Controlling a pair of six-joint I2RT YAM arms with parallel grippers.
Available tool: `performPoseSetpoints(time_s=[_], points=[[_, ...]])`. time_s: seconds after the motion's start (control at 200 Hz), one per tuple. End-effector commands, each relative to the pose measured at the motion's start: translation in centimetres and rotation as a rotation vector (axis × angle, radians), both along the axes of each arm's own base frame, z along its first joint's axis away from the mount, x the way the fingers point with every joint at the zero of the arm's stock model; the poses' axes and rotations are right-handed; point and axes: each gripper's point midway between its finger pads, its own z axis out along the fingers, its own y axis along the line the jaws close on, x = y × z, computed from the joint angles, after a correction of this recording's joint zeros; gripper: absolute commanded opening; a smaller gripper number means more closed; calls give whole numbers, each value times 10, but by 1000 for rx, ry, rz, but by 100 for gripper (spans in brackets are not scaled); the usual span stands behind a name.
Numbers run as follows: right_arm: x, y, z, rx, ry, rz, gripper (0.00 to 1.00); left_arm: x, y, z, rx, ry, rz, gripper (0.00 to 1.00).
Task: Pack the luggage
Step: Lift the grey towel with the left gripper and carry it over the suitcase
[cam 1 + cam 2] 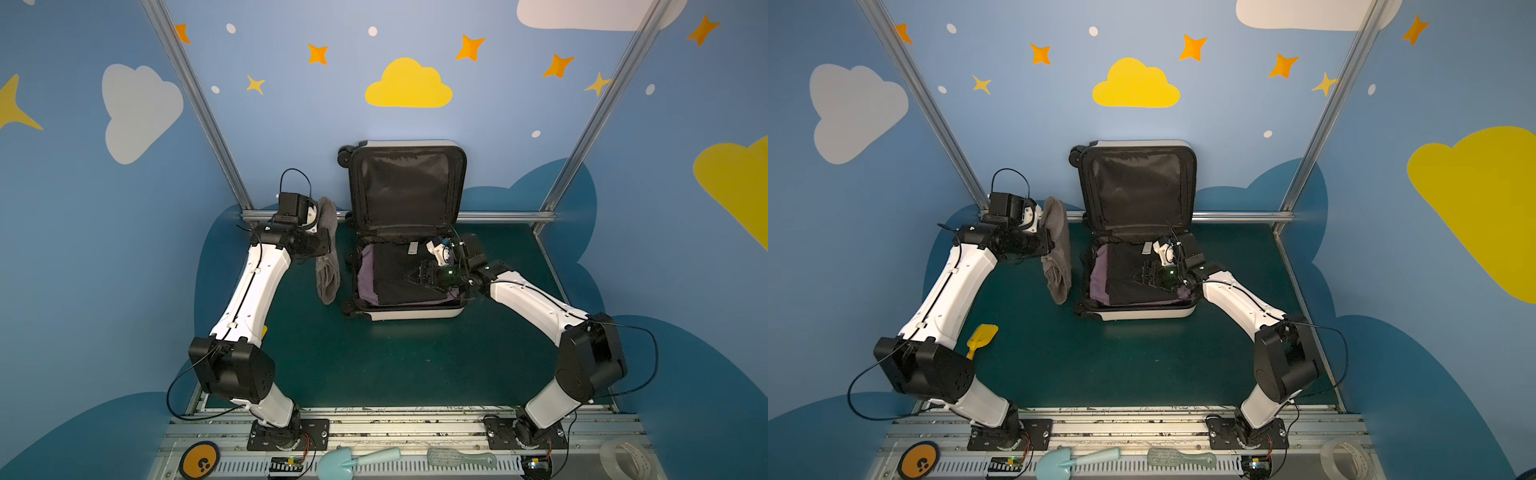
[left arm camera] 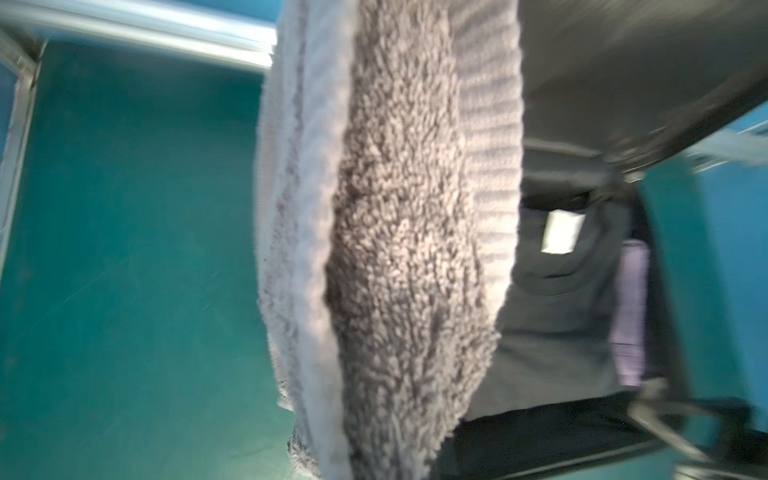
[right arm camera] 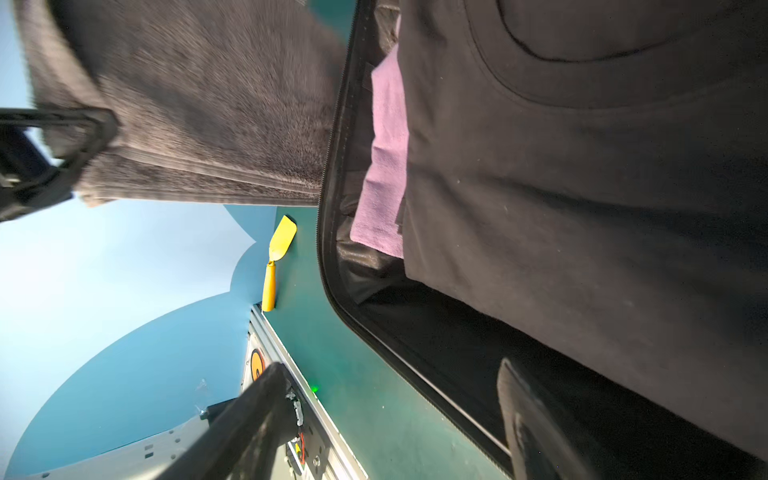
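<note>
The luggage (image 1: 415,313) (image 1: 1142,312) lies open at the back of the green mat, its black-lined lid (image 1: 405,187) standing upright against the wall. In its lower half a black garment (image 1: 395,286) (image 3: 582,208) lies over a purple cloth (image 1: 365,274) (image 3: 386,158). My left gripper (image 1: 322,220) is shut on the top of a folded grey towel (image 1: 328,253) (image 1: 1059,257) (image 2: 395,249), which hangs just left of the luggage, and its fingers are hidden by the fabric. My right gripper (image 1: 419,276) (image 3: 390,415) hovers open over the black garment, holding nothing.
A yellow scoop (image 1: 982,336) (image 3: 276,266) lies on the mat beside the left arm. On the front rail sit an orange disc (image 1: 199,461), a pale blue shovel (image 1: 357,459), a brush (image 1: 461,459) and a tape roll (image 1: 623,459). A metal bar (image 1: 498,216) runs behind the luggage.
</note>
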Motion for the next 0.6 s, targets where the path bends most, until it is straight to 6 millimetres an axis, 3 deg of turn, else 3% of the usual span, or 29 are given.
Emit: performPoseSetpoints(time_s=[0.0, 0.285, 0.591], points=[[5, 5, 15, 37, -13, 16, 80, 3, -18, 39, -77, -80, -52, 3], [22, 10, 33, 148, 8, -2, 82, 9, -51, 101, -178, -184, -164, 3], [36, 16, 44, 269, 49, 0, 84, 10, -83, 142, -268, -255, -269, 3]])
